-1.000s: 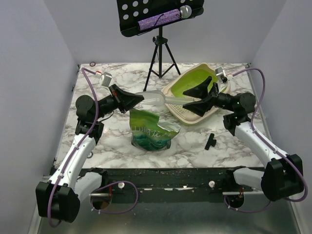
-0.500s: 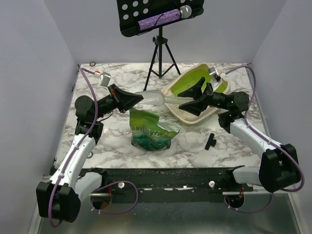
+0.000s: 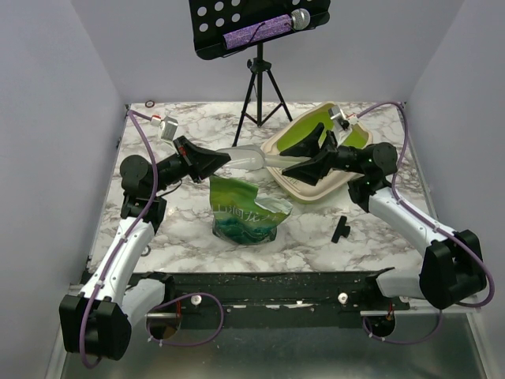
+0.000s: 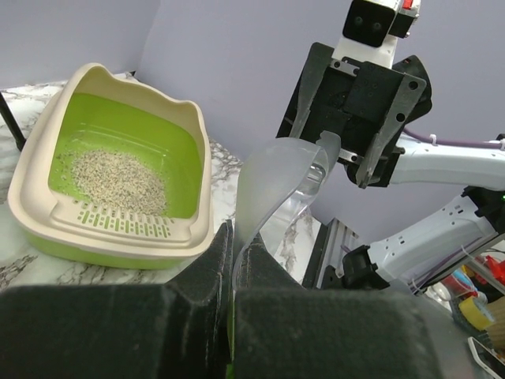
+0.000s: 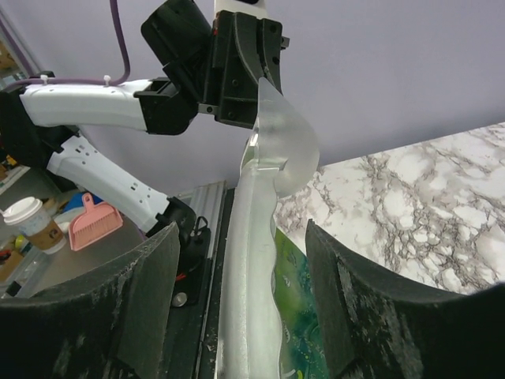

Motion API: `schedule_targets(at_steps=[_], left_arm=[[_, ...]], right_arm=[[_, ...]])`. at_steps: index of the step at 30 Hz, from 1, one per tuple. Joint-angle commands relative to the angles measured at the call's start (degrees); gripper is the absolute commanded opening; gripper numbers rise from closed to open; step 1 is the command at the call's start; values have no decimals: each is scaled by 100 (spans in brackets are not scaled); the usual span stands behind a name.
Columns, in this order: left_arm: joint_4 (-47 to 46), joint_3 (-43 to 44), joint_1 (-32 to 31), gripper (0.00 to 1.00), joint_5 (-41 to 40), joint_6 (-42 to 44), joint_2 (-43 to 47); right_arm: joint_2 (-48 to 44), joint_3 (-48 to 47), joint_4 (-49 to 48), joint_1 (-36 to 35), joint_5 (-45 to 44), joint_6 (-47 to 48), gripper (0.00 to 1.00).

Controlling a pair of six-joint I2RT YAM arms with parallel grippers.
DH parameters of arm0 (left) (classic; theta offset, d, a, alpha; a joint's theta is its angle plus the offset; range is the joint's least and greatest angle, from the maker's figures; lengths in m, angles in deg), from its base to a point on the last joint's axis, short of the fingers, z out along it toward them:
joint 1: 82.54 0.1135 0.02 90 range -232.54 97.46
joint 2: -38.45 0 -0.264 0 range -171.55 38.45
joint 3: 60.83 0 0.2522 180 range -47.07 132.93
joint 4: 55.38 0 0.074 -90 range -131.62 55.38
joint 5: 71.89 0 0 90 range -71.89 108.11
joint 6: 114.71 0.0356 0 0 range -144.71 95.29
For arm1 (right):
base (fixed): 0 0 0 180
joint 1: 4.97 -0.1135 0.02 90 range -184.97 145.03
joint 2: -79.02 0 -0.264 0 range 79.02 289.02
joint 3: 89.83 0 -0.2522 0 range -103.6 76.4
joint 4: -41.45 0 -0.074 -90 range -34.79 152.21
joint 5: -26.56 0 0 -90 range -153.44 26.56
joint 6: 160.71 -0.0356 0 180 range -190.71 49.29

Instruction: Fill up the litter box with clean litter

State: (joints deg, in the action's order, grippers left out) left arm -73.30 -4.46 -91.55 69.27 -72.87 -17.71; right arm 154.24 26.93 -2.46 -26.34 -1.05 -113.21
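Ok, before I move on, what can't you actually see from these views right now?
- Scoop bowl contents: top view too small, both wrist views edge-on.
- Green bag fill: its opening is not visible, top view.
- Litter box floor: top view, right gripper covers it.
- Right gripper's hold: scoop's handle end cut off at the frame bottom, right wrist.

The beige litter box (image 4: 110, 229), lime-green inside, sits at the left of the left wrist view; a small grey litter (image 4: 118, 174) patch lies by its slotted strip.
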Motion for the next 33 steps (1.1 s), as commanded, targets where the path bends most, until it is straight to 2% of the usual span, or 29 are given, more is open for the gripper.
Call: schedule_targets(at_steps=[1,8,18,21,25,28,30,31,32,33], left_arm=[[-295,-69,67,0,140,-62,97],[-435,-95,75,0,175,-167,62],[-444,-95,75,0,219,-176,35],[-418,-104,75,0,219,-159,35],[-339,-121,84,0,211,-88,44],[-269,-139,76,0,167,-1,61],[-111,-121,75,0,123,105,88],[-84,-130,75,4,114,140,97],[-58,-130,75,19,114,184,97],[-49,-139,75,40,123,202,114]], right_arm=[[28,-194,273,-43,19,303,72],[-60,-203,511,-52,-16,480,62],[-69,-221,406,-70,-60,462,53],[-86,-203,309,-70,-51,401,47],[-130,-142,221,-70,-87,357,26],[-157,-124,256,-70,-122,365,1],[-174,-115,291,-70,-122,374,1],[-201,-106,309,-70,-131,357,1],[-227,-98,326,-70,-131,357,1],[-271,-80,379,-70,-157,357,1]])
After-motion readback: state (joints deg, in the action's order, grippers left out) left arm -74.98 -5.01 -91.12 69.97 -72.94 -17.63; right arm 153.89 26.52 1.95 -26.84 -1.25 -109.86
